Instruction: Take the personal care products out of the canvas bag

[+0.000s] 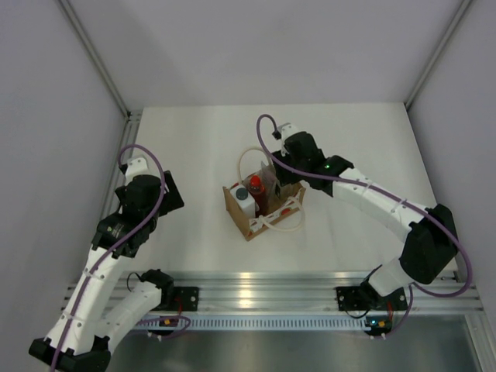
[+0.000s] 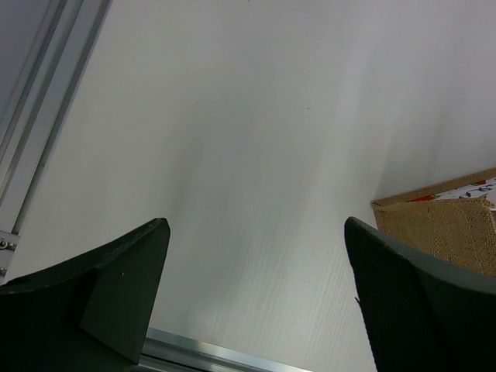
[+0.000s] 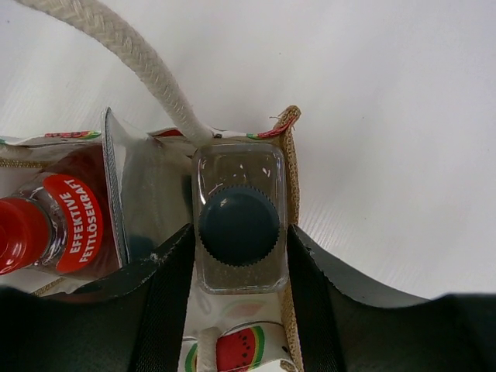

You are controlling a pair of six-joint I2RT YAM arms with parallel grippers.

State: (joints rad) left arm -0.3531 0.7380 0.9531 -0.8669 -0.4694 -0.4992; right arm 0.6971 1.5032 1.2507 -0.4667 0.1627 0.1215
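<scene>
Left gripper (image 2: 256, 226): jaws wide open, holding nothing, above the table (image 2: 232, 116). The canvas bag (image 2: 453, 225) lies just beyond its right finger.

Right gripper (image 3: 241, 229): jaws closed against both sides of the clear bottle (image 3: 239, 172), which stands inside the bag. The red bottle (image 3: 54, 225) stands left of the jaws.

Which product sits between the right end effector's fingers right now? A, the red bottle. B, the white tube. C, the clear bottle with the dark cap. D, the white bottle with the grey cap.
C: in the right wrist view the right end effector has a finger against each side of the clear bottle, inside the bag; the red bottle stands off to one side.
</scene>
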